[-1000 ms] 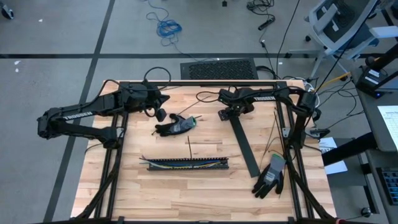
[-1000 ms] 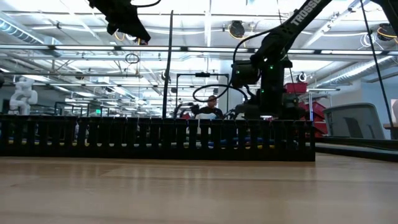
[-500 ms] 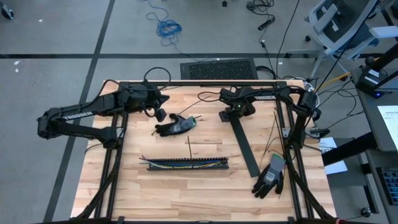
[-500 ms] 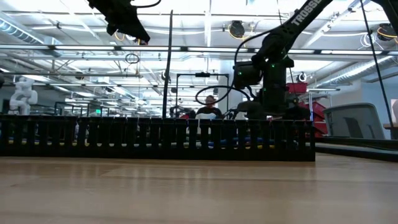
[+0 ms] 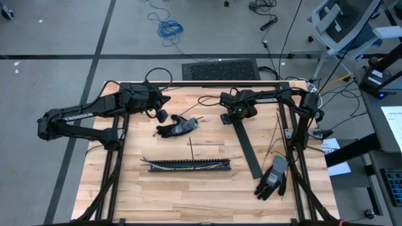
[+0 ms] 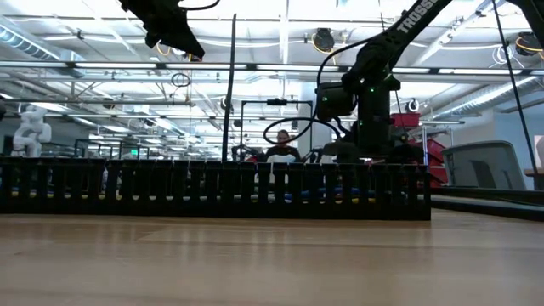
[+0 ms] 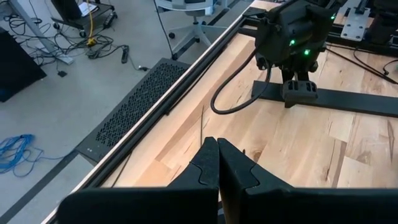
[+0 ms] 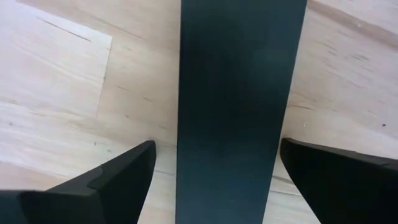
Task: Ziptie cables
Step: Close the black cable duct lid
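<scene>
Cables (image 5: 188,164) lie in slotted duct (image 5: 186,167) near bench (image 5: 188,201) front edge | right hand (image 5: 237,114) wide, straddling black duct cover (image 5: 247,147) | left hand (image 5: 161,116) closed, empty, rear-left | step: cover pickup; next: close on cover.

White capitals reading "TROSS", cut off by the frame's edge, ran along the right arm (image 6: 399,30) in the low view. No other text could be read.

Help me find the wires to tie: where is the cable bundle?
In the high view, the cables lie in the black slotted duct near the table's front middle, left of the grey glove.
</scene>
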Controlling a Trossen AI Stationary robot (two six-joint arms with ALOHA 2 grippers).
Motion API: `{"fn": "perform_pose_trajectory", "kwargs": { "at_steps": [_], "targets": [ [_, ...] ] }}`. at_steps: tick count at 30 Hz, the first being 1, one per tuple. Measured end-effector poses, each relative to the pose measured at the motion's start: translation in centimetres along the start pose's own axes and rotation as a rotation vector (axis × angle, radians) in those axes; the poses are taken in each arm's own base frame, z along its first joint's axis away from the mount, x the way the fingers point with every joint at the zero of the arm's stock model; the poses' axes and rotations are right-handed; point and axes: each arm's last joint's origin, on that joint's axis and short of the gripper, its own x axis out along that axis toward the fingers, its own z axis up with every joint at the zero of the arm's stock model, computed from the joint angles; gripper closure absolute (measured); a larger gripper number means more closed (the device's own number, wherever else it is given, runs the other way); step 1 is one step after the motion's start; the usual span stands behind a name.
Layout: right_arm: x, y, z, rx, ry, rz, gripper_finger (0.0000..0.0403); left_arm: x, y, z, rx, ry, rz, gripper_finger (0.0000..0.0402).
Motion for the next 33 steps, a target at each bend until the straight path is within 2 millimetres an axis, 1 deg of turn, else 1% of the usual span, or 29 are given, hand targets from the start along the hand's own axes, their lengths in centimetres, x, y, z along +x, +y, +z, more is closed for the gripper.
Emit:
{"fn": "perform_pose_trajectory", "kwargs": {
  "at_steps": [2, 4, 6, 10, 11, 25, 33],
  "targets": [
    [0.0, 0.0, 0.0, 0.000, -0.004, -0.005, 0.0066, 0.0, 0.0, 0.0, -0.002, 0.000, 0.000, 0.0401],
    [0.0, -0.1, 0.0, 0.002, -0.009, -0.014, 0.0083, 0.0, 0.0, 0.0, -0.005, 0.000, 0.001, 0.0401],
    [0.0, -0.1, 0.0, 0.010, -0.009, -0.023, 0.0114, 0.0, 0.0, 0.0, -0.005, 0.000, 0.001, 0.0401],
    [0.0, -0.1, -0.1, 0.016, -0.015, -0.035, 0.0198, 0.0, 0.0, 0.0, -0.005, 0.000, 0.001, 0.0401],
    [0.0, 0.0, -0.1, 0.013, -0.017, -0.036, 0.0212, 0.0, 0.0, 0.0, -0.005, 0.000, 0.002, 0.0401],
    [0.0, 0.1, -0.3, -0.001, -0.015, -0.035, 0.0214, 0.0, 0.0, 0.0, -0.005, 0.000, 0.003, 0.0401],
    [-1.2, 0.0, -0.7, -0.029, -0.012, -0.009, 0.0214, 0.0, 0.0, -0.1, 0.004, 0.011, 0.003, 0.0401]
  ]
}}
